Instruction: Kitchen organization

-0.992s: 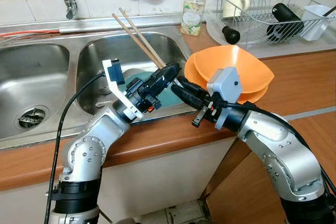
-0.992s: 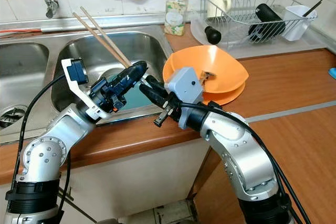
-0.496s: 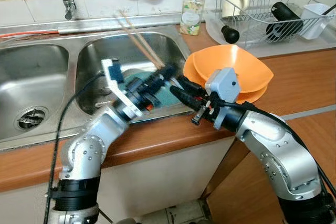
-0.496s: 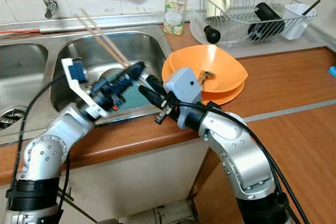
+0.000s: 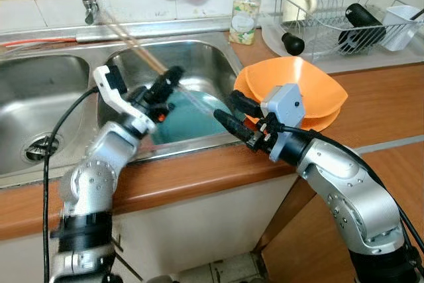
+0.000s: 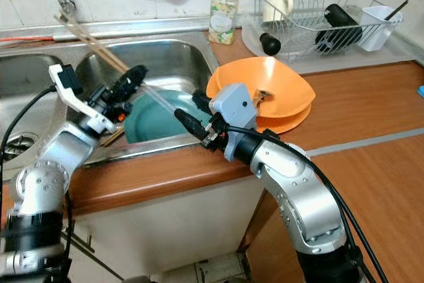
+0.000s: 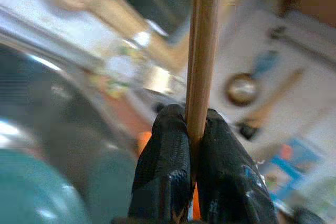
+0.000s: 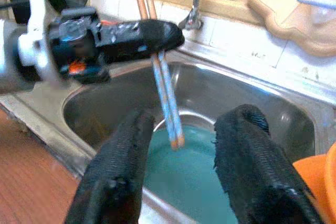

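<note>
Over right sink basin [image 5: 205, 64]: left claw [image 5: 171, 79] clamped on chopsticks [image 8: 167, 98], tips hanging above teal plate [image 6: 156, 116] in basin. Right claw [image 5: 228, 112] open, at bench [image 5: 371, 107] edge, just beside stacked orange bowls [image 5: 311, 87].

2 wooden chopsticks [image 6: 93, 43] tilted over sink, clamped in left pincer [image 6: 136, 74].

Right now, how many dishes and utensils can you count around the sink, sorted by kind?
Chopsticks: 2, held by the left gripper
Orange bowls: 2, stacked
Teal plate: 1, in the sink
Mug: 1, in the rack
Total: 6, plus more in the rack
</note>
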Available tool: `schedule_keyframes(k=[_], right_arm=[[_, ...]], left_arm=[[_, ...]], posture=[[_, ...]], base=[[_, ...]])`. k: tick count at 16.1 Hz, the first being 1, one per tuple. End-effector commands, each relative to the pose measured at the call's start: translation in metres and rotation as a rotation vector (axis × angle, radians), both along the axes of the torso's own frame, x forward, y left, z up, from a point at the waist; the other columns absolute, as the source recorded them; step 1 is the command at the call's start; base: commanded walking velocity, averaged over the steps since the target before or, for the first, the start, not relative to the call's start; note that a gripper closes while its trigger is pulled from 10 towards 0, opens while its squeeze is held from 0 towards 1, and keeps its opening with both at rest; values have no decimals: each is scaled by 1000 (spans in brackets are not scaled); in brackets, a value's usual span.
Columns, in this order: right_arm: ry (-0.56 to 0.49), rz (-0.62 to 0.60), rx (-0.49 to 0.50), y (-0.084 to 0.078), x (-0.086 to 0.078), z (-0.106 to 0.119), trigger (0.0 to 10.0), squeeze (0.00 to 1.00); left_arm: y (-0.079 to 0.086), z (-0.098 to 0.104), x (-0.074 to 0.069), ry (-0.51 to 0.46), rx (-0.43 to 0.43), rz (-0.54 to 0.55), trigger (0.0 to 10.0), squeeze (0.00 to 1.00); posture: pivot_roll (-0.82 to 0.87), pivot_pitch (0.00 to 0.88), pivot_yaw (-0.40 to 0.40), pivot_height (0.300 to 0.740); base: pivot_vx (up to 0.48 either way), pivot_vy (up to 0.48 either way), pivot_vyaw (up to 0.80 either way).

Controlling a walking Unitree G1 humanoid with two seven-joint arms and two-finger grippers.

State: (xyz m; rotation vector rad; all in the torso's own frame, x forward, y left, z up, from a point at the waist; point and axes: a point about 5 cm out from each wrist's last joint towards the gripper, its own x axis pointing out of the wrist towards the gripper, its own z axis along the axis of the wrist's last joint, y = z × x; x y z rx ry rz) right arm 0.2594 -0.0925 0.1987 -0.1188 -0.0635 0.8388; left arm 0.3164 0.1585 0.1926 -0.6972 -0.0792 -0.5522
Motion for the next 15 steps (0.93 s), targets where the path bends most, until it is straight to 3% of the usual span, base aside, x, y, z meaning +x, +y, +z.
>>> schedule_keyframes(k=[1, 6, 7, 8, 9, 10, 13, 15], right_arm=[[14, -8, -5, -1, -3, 1, 10000, 1000], [24, -34, -64, -2, -4, -4, 10000, 1000], [13, -29, -83, -1, -4, -4, 10000, 1000], [19, -16, -88, 0, -4, -5, 10000, 1000], [18, 0, -102, 2, -5, -4, 10000, 1000], [11, -1, -108, 3, -6, -4, 10000, 1000], [9, -12, -108, 4, -7, -4, 10000, 1000], [17, -18, -99, 5, -7, -5, 10000, 1000]], left_arm=[[7, 4, 7, 10, 30, 70, 0, 0], [24, -6, 36, 170, 83, 282, 0, 0], [28, -12, 44, 250, 97, 343, 4706, 0], [30, -13, 47, 279, 100, 360, 6235, 0], [29, -18, 51, 334, 134, 371, 10000, 0], [29, -23, 54, 381, 156, 380, 10000, 1000], [35, -39, 57, 509, 172, 444, 10000, 1000], [33, -43, 57, 534, 170, 422, 10000, 1000]], posture=[[41, 0, 26, 740], [17, 0, 10, 740], [8, 0, 11, 740], [8, 0, 11, 740], [2, 0, 14, 740], [-2, 0, 17, 740], [-7, 0, 20, 740], [-9, 0, 21, 740]], base=[[0, 0, 0], [0, 0, 0], [0, 0, 0], [0, 0, 0], [0, 0, 0], [0, 0, 0], [0, 0, 0], [0, 0, 0]])
